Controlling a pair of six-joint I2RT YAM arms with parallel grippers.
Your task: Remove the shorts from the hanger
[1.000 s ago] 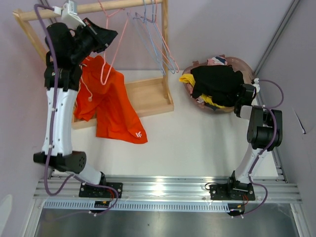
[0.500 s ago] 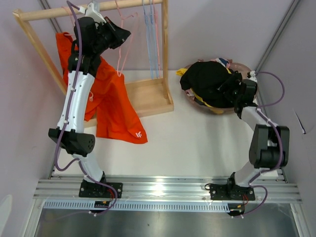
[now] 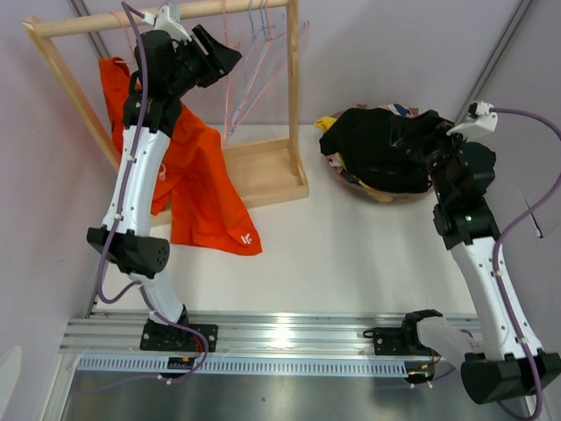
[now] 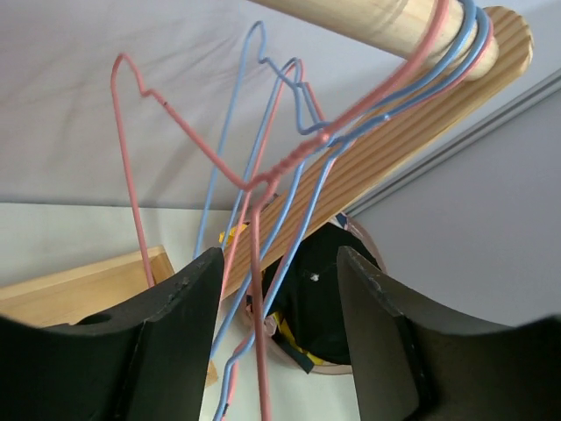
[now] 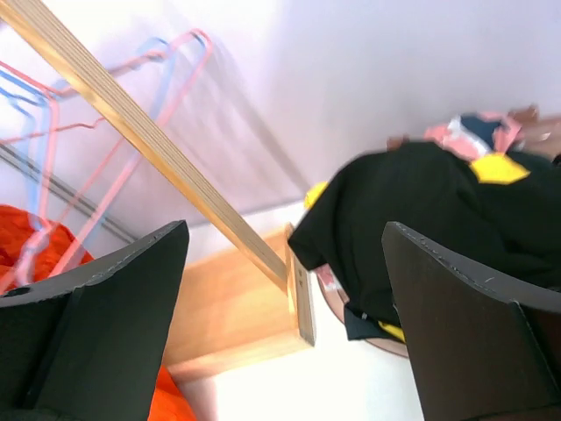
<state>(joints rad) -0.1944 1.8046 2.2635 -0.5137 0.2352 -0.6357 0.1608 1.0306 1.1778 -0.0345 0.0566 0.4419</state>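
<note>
Bright orange shorts (image 3: 197, 189) hang at the left end of the wooden rack (image 3: 88, 22) and drape onto its base and the table. My left gripper (image 3: 217, 58) is up by the rail, open. Wires of a pink hanger (image 4: 127, 158) and a blue hanger (image 4: 223, 149) pass between its fingers without being pinched. Black shorts (image 3: 381, 149) lie on top of the round basket (image 3: 351, 186), with yellow shorts (image 5: 500, 167) and a pink floral pair (image 5: 456, 132) under them. Raised beside the basket, my right gripper (image 3: 436, 145) is open and holds nothing.
The rack's flat wooden base (image 3: 263, 171) sits between the orange shorts and the basket. Its upright post (image 5: 158, 149) slants across the right wrist view. A purple wall runs behind the rack and the basket. Metal rails carry the arm bases at the near edge.
My left gripper moved right along the rail and opened around the hanger wires, which swung. My right gripper opened, left the black shorts on the basket and rose away.
</note>
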